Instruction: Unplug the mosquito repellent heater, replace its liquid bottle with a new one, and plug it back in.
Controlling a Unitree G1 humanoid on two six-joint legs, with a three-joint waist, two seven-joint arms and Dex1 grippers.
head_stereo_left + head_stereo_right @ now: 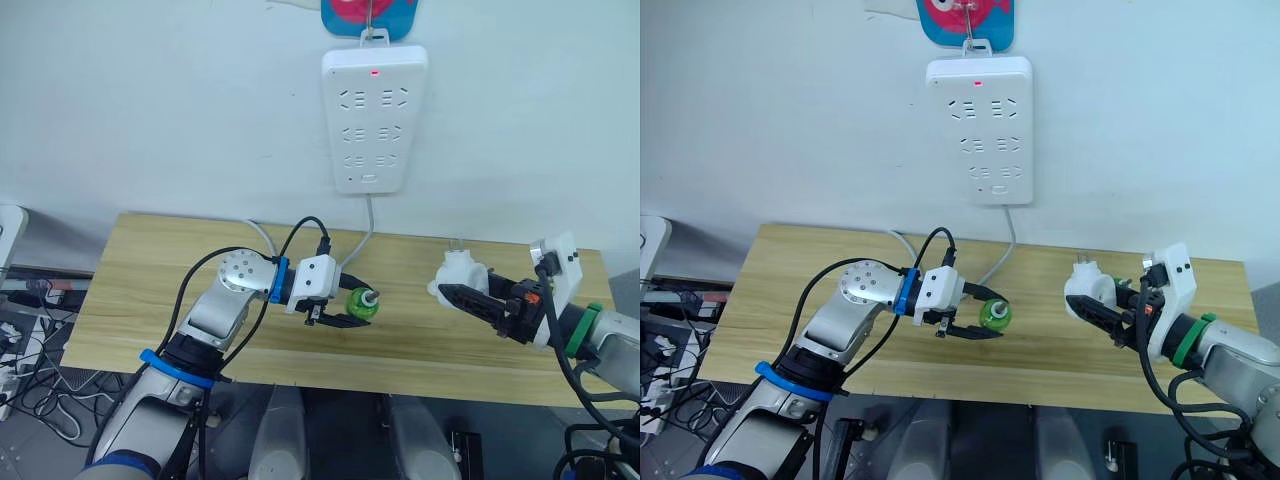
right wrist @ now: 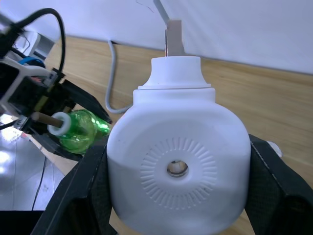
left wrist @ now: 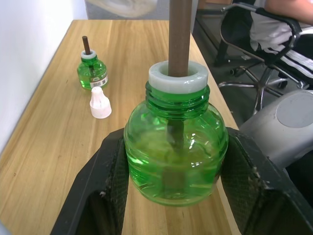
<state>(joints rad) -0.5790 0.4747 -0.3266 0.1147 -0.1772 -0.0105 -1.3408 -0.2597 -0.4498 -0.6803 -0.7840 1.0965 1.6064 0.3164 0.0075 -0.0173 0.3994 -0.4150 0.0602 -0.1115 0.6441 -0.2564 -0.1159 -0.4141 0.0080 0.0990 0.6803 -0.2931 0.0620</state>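
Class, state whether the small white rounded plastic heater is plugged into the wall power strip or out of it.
Out: the right gripper holds the small white rounded plastic heater over the table, prongs bare.

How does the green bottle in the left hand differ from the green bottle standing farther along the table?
The held bottle is clamped between the left hand's fingers and held upright; the other bottle stands upright on the table, free of any hand. The held bottle shows no label; the other bottle carries a white one. A white cap lies beside the other bottle. Both are green, with a white collar and a brown wick.
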